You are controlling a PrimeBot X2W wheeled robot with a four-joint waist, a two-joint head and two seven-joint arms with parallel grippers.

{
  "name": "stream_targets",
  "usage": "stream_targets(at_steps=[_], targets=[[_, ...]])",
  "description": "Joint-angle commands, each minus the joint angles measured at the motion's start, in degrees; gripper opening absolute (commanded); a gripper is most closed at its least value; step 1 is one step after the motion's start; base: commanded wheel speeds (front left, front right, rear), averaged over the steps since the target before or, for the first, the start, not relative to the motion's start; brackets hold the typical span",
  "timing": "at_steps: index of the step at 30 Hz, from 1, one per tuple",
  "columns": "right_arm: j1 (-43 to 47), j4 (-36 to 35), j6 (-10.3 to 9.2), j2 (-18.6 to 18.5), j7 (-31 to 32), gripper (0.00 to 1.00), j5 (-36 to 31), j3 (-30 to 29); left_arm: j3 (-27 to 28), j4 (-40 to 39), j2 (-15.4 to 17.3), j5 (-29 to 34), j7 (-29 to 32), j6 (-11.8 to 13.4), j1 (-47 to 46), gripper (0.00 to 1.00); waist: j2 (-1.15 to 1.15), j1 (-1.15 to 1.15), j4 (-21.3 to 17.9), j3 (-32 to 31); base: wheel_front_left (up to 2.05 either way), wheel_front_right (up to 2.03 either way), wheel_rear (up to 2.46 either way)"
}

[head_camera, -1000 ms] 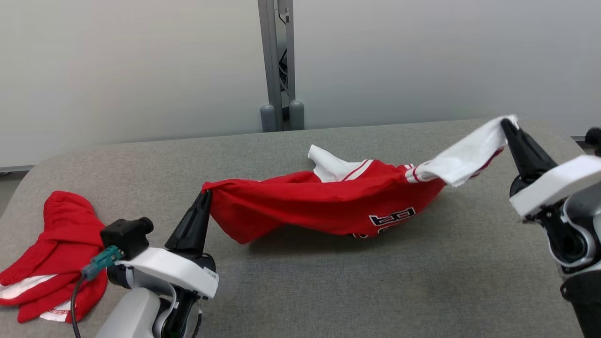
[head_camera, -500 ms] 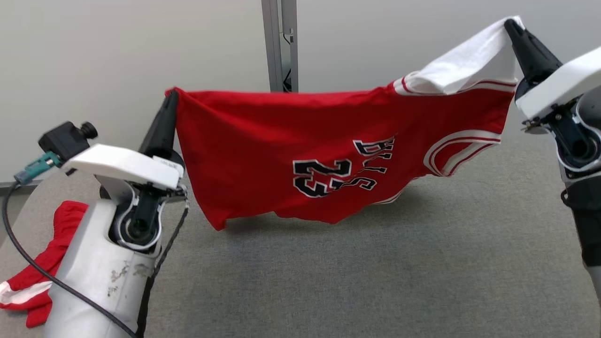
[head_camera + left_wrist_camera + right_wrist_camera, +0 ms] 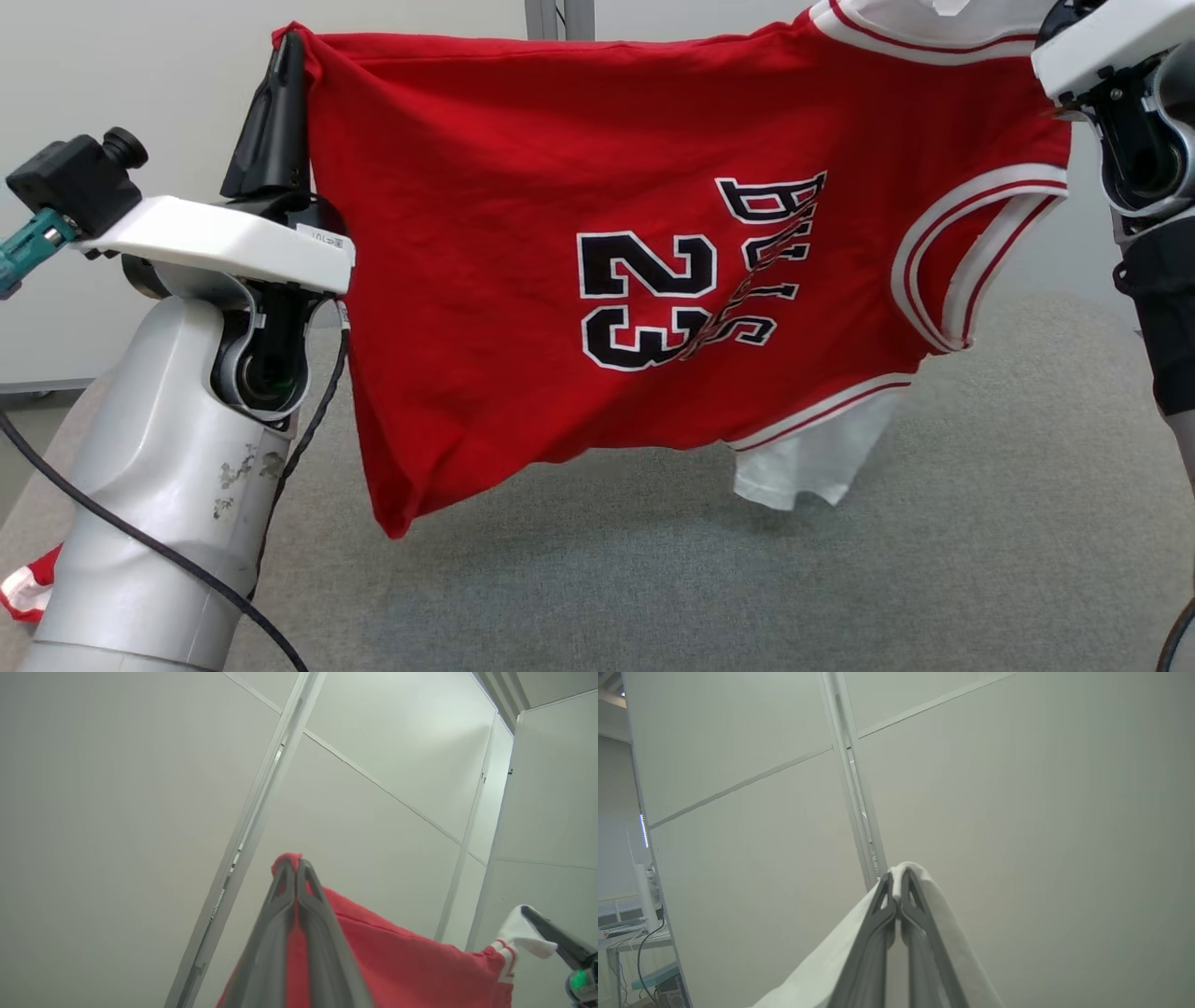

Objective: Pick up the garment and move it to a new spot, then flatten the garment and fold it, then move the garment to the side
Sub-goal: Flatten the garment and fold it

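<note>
Both tools are found clenched on cloth. The left tool (image 3: 283, 51) is closed on a red corner of the jersey (image 3: 523, 187), with a fold of red pinched at its tips in the left wrist view. The right tool (image 3: 898, 877) is closed on a white sleeve or shoulder edge draped over its fingers.

The jersey, red with a black-and-white "23" and lettering, is held aloft between the two tools and spread as a sheet facing the head camera. Its print reads sideways, so it is judged to be held along one side rather than by both shoulders. The upper edge is drawn fairly straight; the lower edge hangs slack and creased. A white layer (image 3: 805, 467) hangs below the red hem near the grey worktop (image 3: 887, 588). Whether it touches the worktop cannot be told. A second red garment (image 3: 21, 590) is noted at the worktop's left edge, well apart.

The step in hand is judged to be the first: pick-up and transfer to a new spot. Flattening, folding and setting aside are not yet done.

The next move calls for both grips to be kept firm and the spacing held, so that the cloth does not bunch. The jersey should then be lowered with the hanging edge laid first.
</note>
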Motion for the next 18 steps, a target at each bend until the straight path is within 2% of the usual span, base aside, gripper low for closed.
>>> stream_targets(at_steps=[1, 7, 11, 18], targets=[[-1.0, 0.9, -0.01, -0.3, -1.7, 0.0, -1.1, 1.0, -0.5, 1.0, 0.8, 2.0, -0.6, -0.1, -0.7, 0.0, 0.0, 0.0, 0.0, -0.1, 0.0, 0.0, 0.0], [-3.0, 2.7, -0.01, -1.3, -4.7, 0.0, -4.2, 5.5, -0.8, 3.9, 0.6, 6.1, -1.3, 0.1, -1.2, 0.0, 0.0, 0.0, 0.0, 0.1, 0.0, 0.0, 0.0], [-3.8, 2.5, -0.01, -3.1, -7.5, 0.0, -8.0, 11.7, -0.4, 6.0, 0.4, 7.8, -1.5, 0.1, -2.0, 0.0, 0.0, 0.0, -0.1, 0.4, 0.0, 0.0, 0.0], [-5.4, 5.6, -0.01, -3.9, -9.1, 0.0, -6.4, 15.6, 1.6, 10.1, -0.3, 9.7, -1.5, 0.1, -3.0, 0.0, 0.0, 0.0, -0.7, 1.9, 0.0, 0.0, 0.0]])
